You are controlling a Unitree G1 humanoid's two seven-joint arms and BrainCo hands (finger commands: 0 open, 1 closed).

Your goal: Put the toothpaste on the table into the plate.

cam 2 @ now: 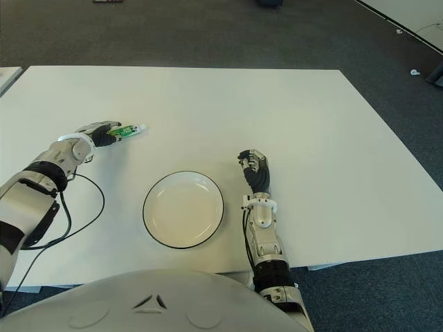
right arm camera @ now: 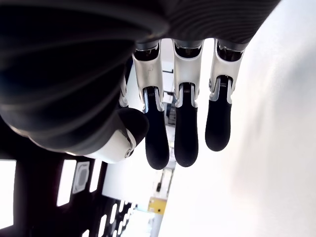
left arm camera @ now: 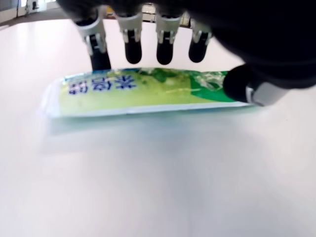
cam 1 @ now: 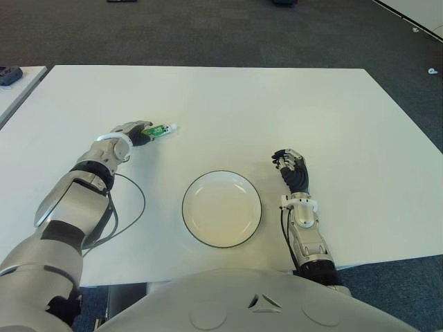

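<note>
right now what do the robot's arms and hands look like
Both arms have silver-grey shells with black joints. The left hand and right hand are black, with a white wrist band each. The fingers are silver segments ending in black tips. A thin black cable loops from the left forearm.

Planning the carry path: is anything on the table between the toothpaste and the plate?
Nothing visible. The toothpaste lies at the left hand; only bare table separates it from the plate. The right hand shows right of the plate.
</note>
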